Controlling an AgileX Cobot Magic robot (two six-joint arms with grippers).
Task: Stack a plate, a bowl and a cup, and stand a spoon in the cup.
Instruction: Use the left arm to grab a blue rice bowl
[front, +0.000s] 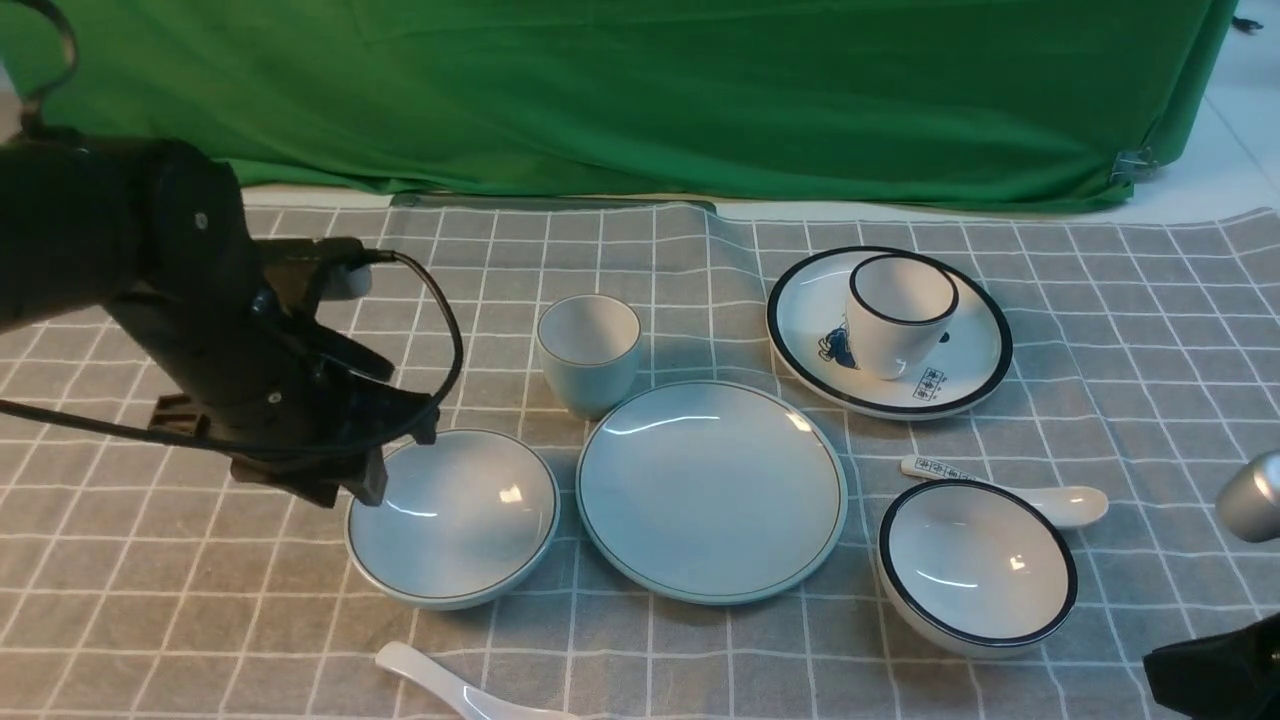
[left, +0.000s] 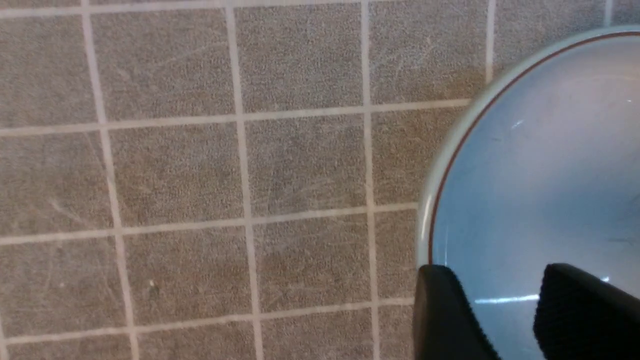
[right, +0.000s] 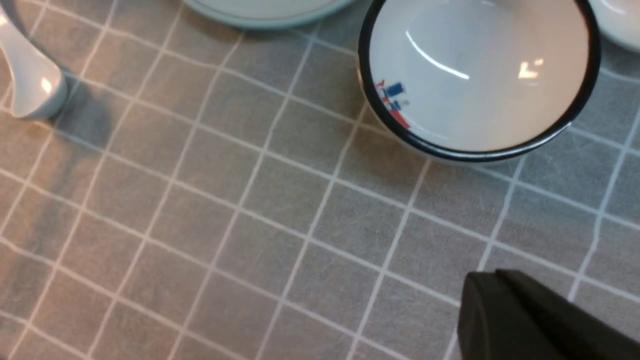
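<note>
The pale blue plate (front: 710, 490) lies mid-table on the checked cloth, and its edge shows in the right wrist view (right: 260, 12). The pale bowl (front: 455, 520) sits to its left and the handleless cup (front: 588, 352) stands behind them. The plain white spoon (front: 440, 680) lies at the front edge, its end visible in the right wrist view (right: 30, 85). My left gripper (front: 400, 458) hovers open over the bowl's left rim (left: 540, 175); one finger (left: 440, 310) is at the rim, the other over the inside, nothing gripped. My right gripper (right: 475, 295) is shut and empty above bare cloth.
A black-rimmed plate (front: 960, 370) at the back right carries a black-rimmed cup (front: 895, 315). A black-rimmed bowl (front: 975, 565) sits front right, also seen by the right wrist (right: 475, 75), with a printed spoon (front: 1040, 495) behind it. A silver cylinder (front: 1250, 495) is at the right edge.
</note>
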